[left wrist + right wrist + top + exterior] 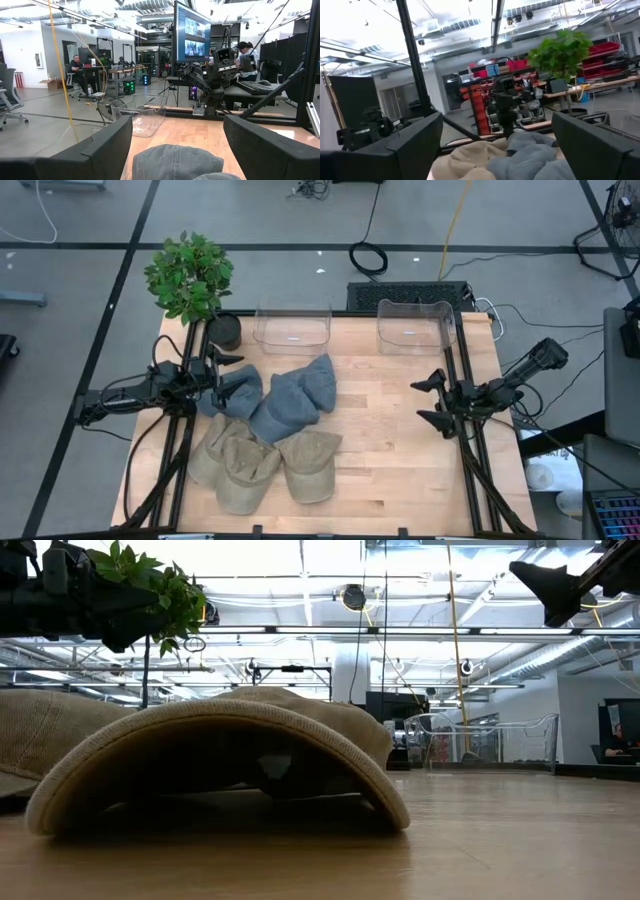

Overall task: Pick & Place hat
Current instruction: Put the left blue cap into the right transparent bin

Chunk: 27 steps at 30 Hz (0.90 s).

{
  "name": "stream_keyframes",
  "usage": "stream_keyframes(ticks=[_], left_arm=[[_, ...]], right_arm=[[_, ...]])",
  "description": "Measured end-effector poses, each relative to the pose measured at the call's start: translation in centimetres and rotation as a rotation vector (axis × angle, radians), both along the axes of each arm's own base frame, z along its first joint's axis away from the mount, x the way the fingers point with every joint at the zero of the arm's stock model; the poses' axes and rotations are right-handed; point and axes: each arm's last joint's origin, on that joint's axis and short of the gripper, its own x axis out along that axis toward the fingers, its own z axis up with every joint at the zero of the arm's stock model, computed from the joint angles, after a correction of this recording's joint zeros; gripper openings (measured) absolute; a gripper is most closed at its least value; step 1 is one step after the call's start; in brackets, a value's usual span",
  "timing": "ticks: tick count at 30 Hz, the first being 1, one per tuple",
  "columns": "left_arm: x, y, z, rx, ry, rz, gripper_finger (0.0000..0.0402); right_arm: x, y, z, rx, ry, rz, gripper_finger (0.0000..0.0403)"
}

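**Operator:** Hats first, since they are nearest to me in the low view: a tan hat [215, 755] lies brim-down close to the lens. From above I count three tan hats [262, 465] along the near edge of the table [400, 470], overlapping each other, and three blue-grey hats [290, 400] just behind them, toward the middle.

**Observer:** Is either arm holding one?

**Operator:** No. My left gripper [228, 372] hangs above the left-most blue-grey hat [237, 390] with its fingers spread apart and nothing between them. The left wrist view shows that grey crown [177, 161] below and between the two fingers, so I judge this arm is lined up to come down on it, though I cannot tell how high it sits.

**Observer:** And the right side?

**Operator:** The right gripper [436, 402] waits over bare wood on the right of the table, well apart from the pile, fingers wide and empty.

**Observer:** Where would they go?

**Operator:** Farther back, two clear bins [292, 330] stand at the far edge; the right one [415, 327] looks as empty as the left. A potted plant [190, 278] sits at the far left corner.

**Observer:** So the progress?

**Operator:** By my reading, barely begun. All six hats lie on the table, neither bin holds any, and every pick and every placement is left to do.
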Motion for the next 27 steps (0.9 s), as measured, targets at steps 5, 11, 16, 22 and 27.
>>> stream_keyframes(ticks=[5,11,16,22,27], left_arm=[[0.0,0.0,-0.01,0.0,0.0,0.0,0.0324],[-0.03,-0.01,0.15,0.002,-0.017,-0.001,0.0324],[-0.08,-0.02,0.38,-0.045,-0.052,-0.013,0.0324],[-0.07,-0.02,0.36,-0.094,-0.06,-0.026,0.0324],[-0.1,0.24,0.19,-0.104,-0.048,0.067,0.0324]], right_arm=[[0.0,0.0,0.0,-0.029,0.001,-0.009,0.0361],[0.0,-0.01,0.0,-0.124,0.004,-0.045,0.0361],[0.0,-0.01,-0.01,-0.149,0.005,-0.053,0.0361],[0.0,-0.01,-0.01,-0.148,0.005,-0.052,0.0361],[0.0,0.0,-0.01,-0.149,0.004,-0.05,0.0361]])
